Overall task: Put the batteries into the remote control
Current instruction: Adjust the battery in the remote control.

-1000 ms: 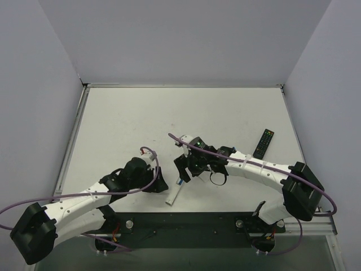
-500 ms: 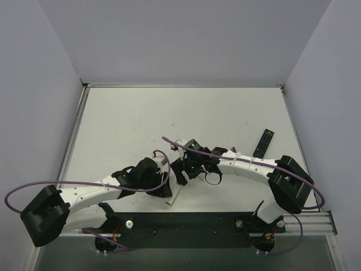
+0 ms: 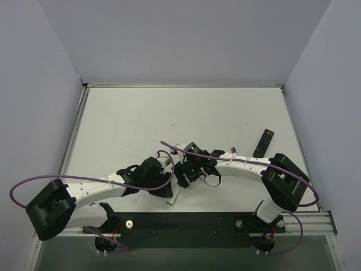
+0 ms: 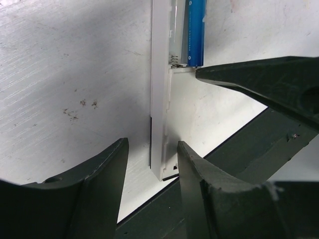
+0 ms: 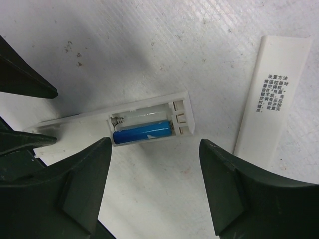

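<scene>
The white remote point(image 5: 75, 118) lies face down with its battery bay open; it also shows in the top view point(image 3: 172, 196) and the left wrist view point(image 4: 160, 99). One blue battery point(image 5: 143, 132) sits in one slot point(image 4: 195, 30); the other slot shows only a bare spring. Two more batteries lie behind my right arm. My left gripper point(image 4: 152, 149) is open, its jaws either side of the remote's near end point(image 3: 167, 191). My right gripper point(image 5: 154, 149) is open and empty just above the bay point(image 3: 183, 176). One right fingertip point(image 4: 209, 73) is next to the battery's end.
The white battery cover point(image 5: 271, 99), with printed text, lies loose beside the remote. A black remote with coloured buttons point(image 3: 263, 143) lies at the right of the table. The table's dark front edge point(image 4: 234, 149) runs just past the white remote's near end.
My left arm has lowered its gripper at the remote's near end. My right gripper has come down over the remote.
</scene>
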Controlling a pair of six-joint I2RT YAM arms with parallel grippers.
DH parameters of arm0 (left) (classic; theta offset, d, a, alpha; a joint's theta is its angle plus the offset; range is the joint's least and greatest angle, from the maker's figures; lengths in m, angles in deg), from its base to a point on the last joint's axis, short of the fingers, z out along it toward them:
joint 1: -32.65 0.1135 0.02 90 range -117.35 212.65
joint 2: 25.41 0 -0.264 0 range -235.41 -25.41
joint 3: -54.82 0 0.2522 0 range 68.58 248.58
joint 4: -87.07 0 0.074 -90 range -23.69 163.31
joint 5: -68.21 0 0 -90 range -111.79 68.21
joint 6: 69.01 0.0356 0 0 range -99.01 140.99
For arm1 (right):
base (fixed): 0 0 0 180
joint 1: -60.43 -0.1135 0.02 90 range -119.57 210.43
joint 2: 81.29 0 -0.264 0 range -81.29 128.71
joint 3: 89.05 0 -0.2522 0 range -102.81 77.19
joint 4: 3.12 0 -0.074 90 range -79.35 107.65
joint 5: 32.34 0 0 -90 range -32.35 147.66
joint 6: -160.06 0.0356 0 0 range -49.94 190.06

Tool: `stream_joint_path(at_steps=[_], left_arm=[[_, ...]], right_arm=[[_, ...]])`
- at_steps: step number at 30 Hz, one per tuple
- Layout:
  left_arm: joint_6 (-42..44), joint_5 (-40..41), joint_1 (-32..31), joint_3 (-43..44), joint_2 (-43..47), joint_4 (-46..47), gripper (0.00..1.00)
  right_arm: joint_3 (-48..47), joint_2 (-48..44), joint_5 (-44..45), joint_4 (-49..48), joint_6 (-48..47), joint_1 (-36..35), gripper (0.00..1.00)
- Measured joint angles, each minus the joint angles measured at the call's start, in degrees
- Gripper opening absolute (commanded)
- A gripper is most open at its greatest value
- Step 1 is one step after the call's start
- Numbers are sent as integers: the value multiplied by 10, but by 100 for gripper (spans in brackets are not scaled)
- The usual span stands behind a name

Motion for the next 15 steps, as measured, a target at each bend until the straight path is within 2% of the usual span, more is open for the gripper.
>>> stream_joint_path(at_steps=[7, 15], left_arm=[[0, 0, -2, 3, -3, 0, 51], [-3, 0, -4, 3, -3, 1, 49]], right_arm=[[4, 3, -7, -10, -9, 0, 65], [5, 9, -5, -24, -17, 0, 52]])
